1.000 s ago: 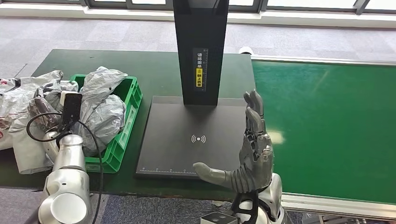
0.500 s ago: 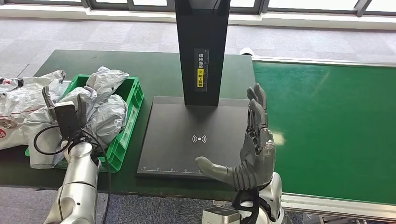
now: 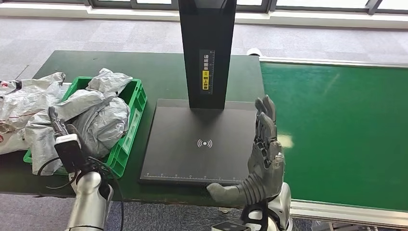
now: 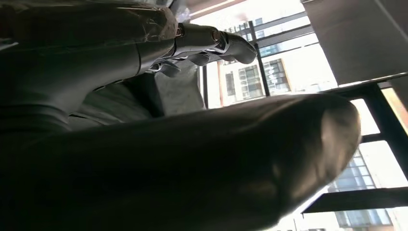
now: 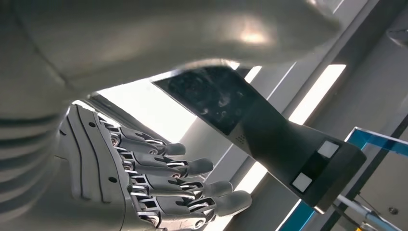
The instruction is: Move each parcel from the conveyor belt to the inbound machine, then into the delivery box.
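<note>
Several crumpled grey parcels (image 3: 103,122) fill the green delivery box (image 3: 137,103) on the table's left. My left hand (image 3: 60,126) is at the box's near left corner, just in front of the parcels, with nothing in it; the left wrist view shows its thumb (image 4: 192,144) apart from its outstretched fingers (image 4: 211,41). My right hand (image 3: 262,149) stands upright and open at the front right corner of the inbound machine's black plate (image 3: 192,125); its fingers (image 5: 159,183) are spread and hold nothing. The green conveyor belt (image 3: 337,130) carries no parcel.
The machine's black tower (image 3: 207,53) rises from the back of the plate; its head (image 5: 260,130) shows from below in the right wrist view. More grey parcels (image 3: 24,101) lie on the table left of the box. Grey carpet lies beyond the table.
My left arm has pulled back from over the box toward the table's front edge. My right hand has shifted slightly and stays open.
</note>
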`<state>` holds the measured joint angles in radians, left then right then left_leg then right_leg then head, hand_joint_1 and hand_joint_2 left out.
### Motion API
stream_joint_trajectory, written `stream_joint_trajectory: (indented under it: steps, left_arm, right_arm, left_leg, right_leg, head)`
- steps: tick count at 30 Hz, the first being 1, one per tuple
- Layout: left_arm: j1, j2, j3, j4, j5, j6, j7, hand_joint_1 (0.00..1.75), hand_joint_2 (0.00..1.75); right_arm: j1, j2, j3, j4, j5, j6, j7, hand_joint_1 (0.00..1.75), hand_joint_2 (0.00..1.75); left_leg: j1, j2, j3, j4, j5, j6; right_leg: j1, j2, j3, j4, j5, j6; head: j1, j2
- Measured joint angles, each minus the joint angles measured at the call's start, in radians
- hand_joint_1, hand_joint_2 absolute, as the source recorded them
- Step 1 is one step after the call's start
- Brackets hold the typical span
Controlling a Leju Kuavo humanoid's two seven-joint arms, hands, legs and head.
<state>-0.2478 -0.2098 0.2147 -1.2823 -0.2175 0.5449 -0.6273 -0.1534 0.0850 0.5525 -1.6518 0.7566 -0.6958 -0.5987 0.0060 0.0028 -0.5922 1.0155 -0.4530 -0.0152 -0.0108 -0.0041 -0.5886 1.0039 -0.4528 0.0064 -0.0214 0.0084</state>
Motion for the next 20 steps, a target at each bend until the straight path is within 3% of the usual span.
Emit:
stream_joint_trajectory:
  steps: [5, 9, 13, 16, 20]
  left_arm:
    - [0.106, -0.003, -0.126, -0.228, -0.041, 0.019, -0.058, 0.00, 0.00]
    - [0.188, 0.022, -0.236, -0.439, -0.052, 0.123, -0.076, 0.00, 0.00]
    - [0.216, 0.045, -0.273, -0.572, -0.035, 0.148, -0.077, 0.00, 0.00]
    - [0.232, 0.075, -0.294, -0.684, 0.006, 0.135, -0.077, 0.00, 0.00]
    - [0.233, 0.120, -0.319, -0.732, 0.065, 0.019, -0.076, 0.00, 0.00]
  right_arm:
    - [0.017, 0.011, -0.024, -0.012, -0.015, -0.001, -0.025, 0.00, 0.00]
    - [0.018, 0.011, -0.034, -0.012, -0.049, 0.000, -0.038, 0.00, 0.00]
    - [0.019, 0.011, -0.043, -0.012, -0.060, -0.001, -0.045, 0.00, 0.00]
    - [0.022, 0.011, -0.048, -0.012, -0.055, -0.001, -0.040, 0.00, 0.00]
    - [0.031, 0.011, -0.057, -0.014, -0.058, -0.001, -0.040, 0.00, 0.00]
  left_leg:
    - [0.000, 0.001, 0.000, 0.000, -0.002, 0.001]
    - [0.000, 0.001, 0.000, 0.000, -0.002, 0.001]
    - [0.000, 0.001, 0.000, 0.000, -0.002, 0.001]
    - [0.001, 0.002, 0.000, 0.000, -0.002, 0.000]
    - [0.001, 0.000, 0.001, 0.000, -0.002, 0.000]
  right_leg:
    - [0.000, 0.001, 0.000, 0.000, -0.001, 0.000]
    - [0.000, 0.001, 0.000, 0.000, -0.001, 0.001]
    - [0.000, 0.001, 0.000, 0.000, -0.002, 0.001]
    - [0.001, 0.002, 0.000, 0.000, -0.002, 0.000]
    - [0.001, 0.000, 0.001, 0.000, -0.003, 0.000]
  head:
    - [0.000, 0.000]
    - [0.000, 0.000]
    - [0.000, 0.000]
    - [0.000, 0.000]
    - [0.000, 0.000]
